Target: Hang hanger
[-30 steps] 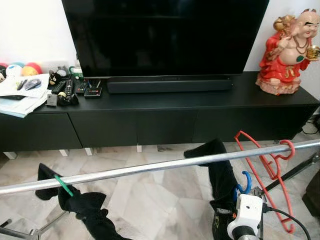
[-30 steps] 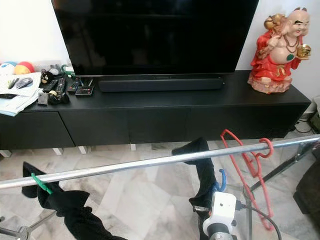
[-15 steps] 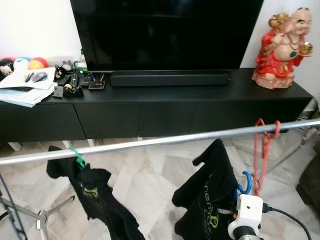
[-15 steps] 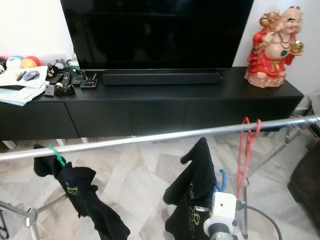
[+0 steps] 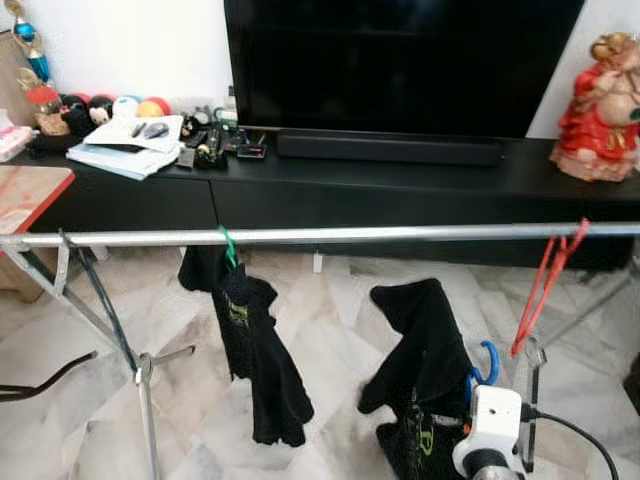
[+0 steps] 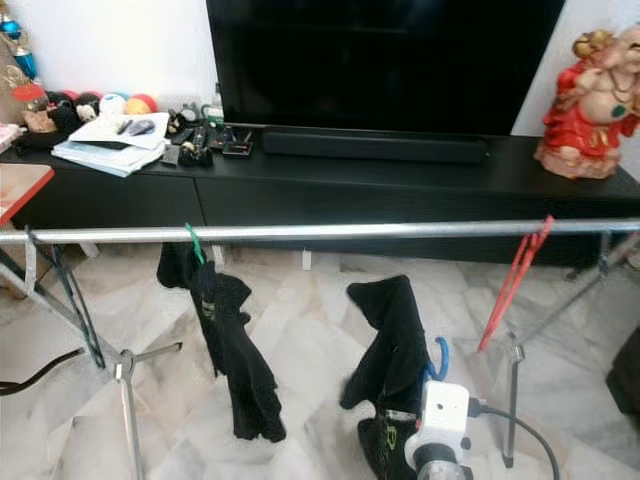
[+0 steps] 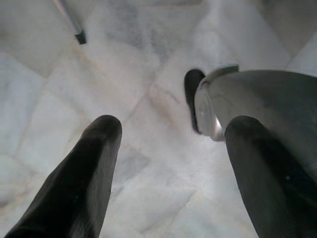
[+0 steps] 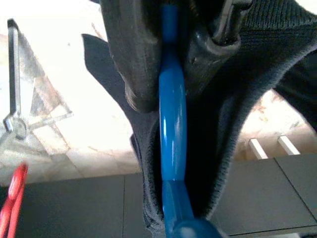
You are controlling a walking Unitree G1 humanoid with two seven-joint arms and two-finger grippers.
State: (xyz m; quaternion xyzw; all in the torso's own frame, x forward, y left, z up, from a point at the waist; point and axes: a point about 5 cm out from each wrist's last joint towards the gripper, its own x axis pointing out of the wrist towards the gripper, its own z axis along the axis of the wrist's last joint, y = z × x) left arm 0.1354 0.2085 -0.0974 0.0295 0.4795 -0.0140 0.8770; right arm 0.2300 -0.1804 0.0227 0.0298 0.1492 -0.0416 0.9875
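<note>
A blue hanger (image 5: 487, 364) carrying a black garment (image 5: 424, 352) hangs low, below a silver rail (image 5: 330, 236) that runs across the room. My right gripper (image 8: 171, 96) is shut on the blue hanger's neck, and its fingers (image 8: 133, 54) press in from both sides. On the rail hang a green hanger (image 5: 229, 247) with a black top (image 5: 250, 340) and, further right, an empty red hanger (image 5: 545, 285). My left gripper (image 7: 173, 144) hangs open over the marble floor with nothing between its fingers.
Behind the rail stand a long black TV cabinet (image 5: 400, 195) and a TV (image 5: 400, 60), with a red statue (image 5: 600, 110) at the right. Rack legs (image 5: 140, 370) spread at the left, by a wooden table corner (image 5: 25, 195). Another rack post (image 5: 530, 390) stands at the right.
The camera has drawn back and swung left, so the rail now looks level and the left rack legs show. The blue hanger stays in my right gripper.
</note>
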